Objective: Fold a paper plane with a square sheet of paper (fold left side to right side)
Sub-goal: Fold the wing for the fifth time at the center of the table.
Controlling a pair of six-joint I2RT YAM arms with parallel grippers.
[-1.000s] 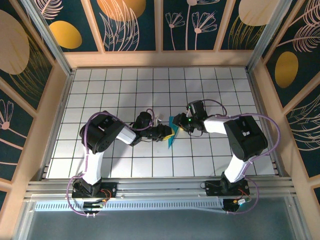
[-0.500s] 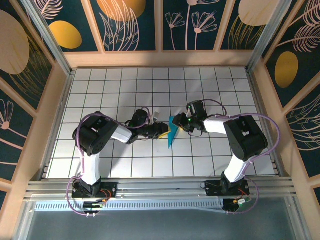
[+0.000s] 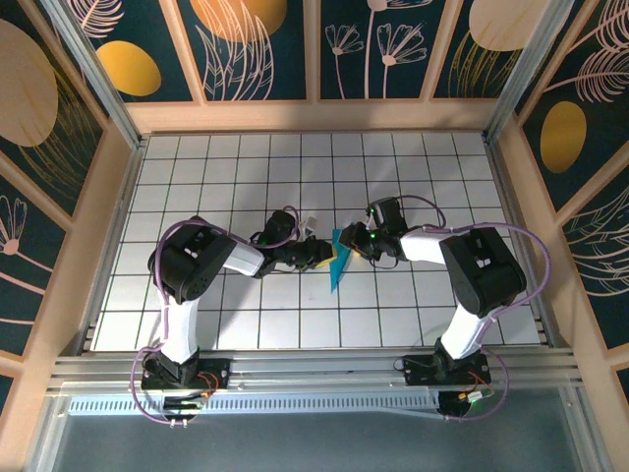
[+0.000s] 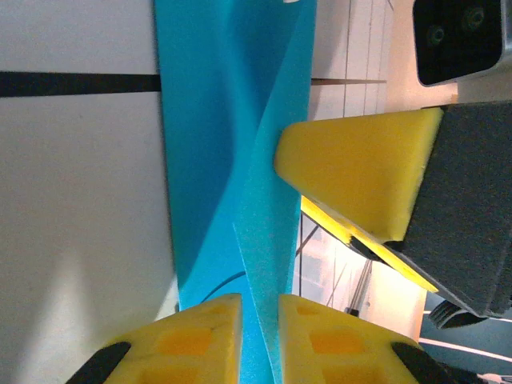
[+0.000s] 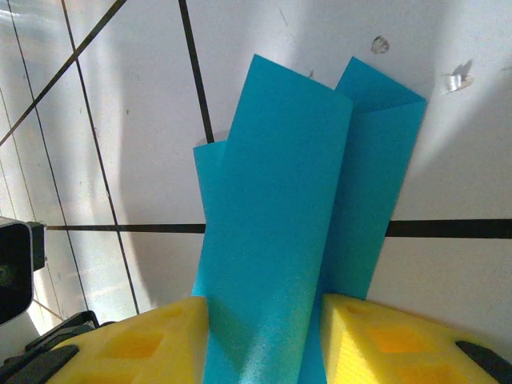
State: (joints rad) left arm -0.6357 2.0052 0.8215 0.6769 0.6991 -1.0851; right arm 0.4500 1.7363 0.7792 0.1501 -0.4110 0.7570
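The cyan-blue paper plane [image 3: 337,264] is a narrow folded dart on the white tiles at mid-table, its point toward the near edge. My left gripper [image 3: 325,255] meets it from the left and my right gripper [image 3: 352,245] from the right. In the left wrist view an upright fold of the paper plane [image 4: 240,144] runs into the narrow gap of my left gripper [image 4: 260,324], which is still closing on it. In the right wrist view the paper plane [image 5: 280,208] bulges up between the fingers of my right gripper [image 5: 264,336], touching both pads. The right gripper's yellow fingers [image 4: 360,168] stand close beside the fold.
White gridded table [image 3: 236,167] with wooden walls on three sides. Both arms reach inward from the near edge and their wrists nearly meet at the paper. Cables loop over the left wrist [image 3: 285,218] and the right forearm [image 3: 432,211].
My left gripper's fingers have drawn closer together on the paper's fold, and its wrist shifted slightly. The right gripper and the paper have stayed where they were.
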